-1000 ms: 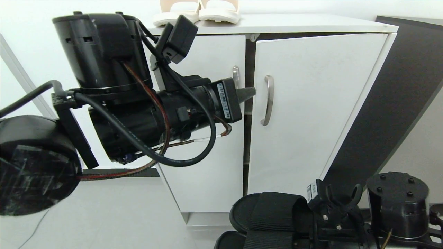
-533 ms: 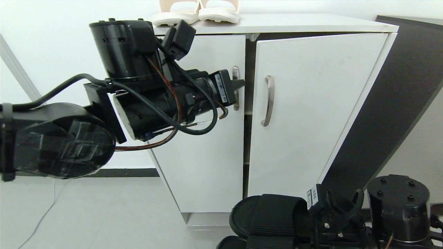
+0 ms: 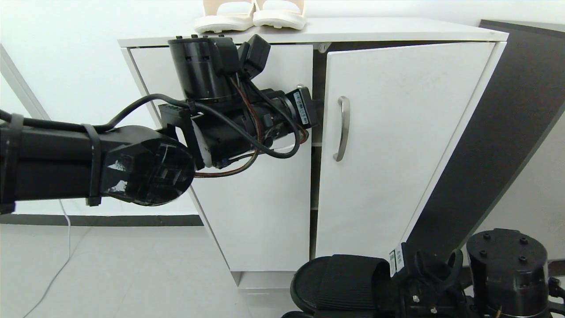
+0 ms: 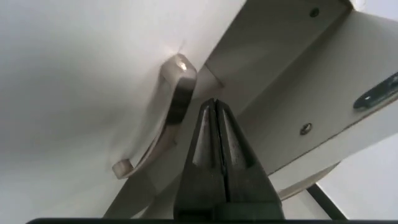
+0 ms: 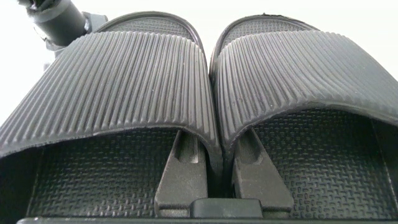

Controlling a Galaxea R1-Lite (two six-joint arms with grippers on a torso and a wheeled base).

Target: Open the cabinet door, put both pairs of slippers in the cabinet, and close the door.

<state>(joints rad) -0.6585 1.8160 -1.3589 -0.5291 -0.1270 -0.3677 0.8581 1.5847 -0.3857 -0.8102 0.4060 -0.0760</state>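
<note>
The white cabinet (image 3: 397,31) has two doors with a dark gap between them. My left gripper (image 3: 317,108) is shut with nothing in it. Its tips (image 4: 215,109) reach into the gap at the free edge of the left door (image 3: 265,198), right beside that door's metal handle (image 4: 169,118). The right door (image 3: 397,132) has a curved handle (image 3: 342,128). A pair of white slippers (image 3: 251,15) sits on the cabinet top. Low at the front right, my right gripper (image 5: 217,165) is shut on the pair of black slippers (image 5: 205,81) (image 3: 340,278), pinching their adjoining straps.
A dark panel (image 3: 507,132) leans along the cabinet's right side. Pale floor (image 3: 110,274) stretches to the left of the cabinet, with a thin cable (image 3: 57,265) lying across it, and a white wall stands behind.
My left arm has stretched forward towards the cabinet, and its shut gripper has settled by the left door's handle. The right gripper and black slippers have barely moved.
</note>
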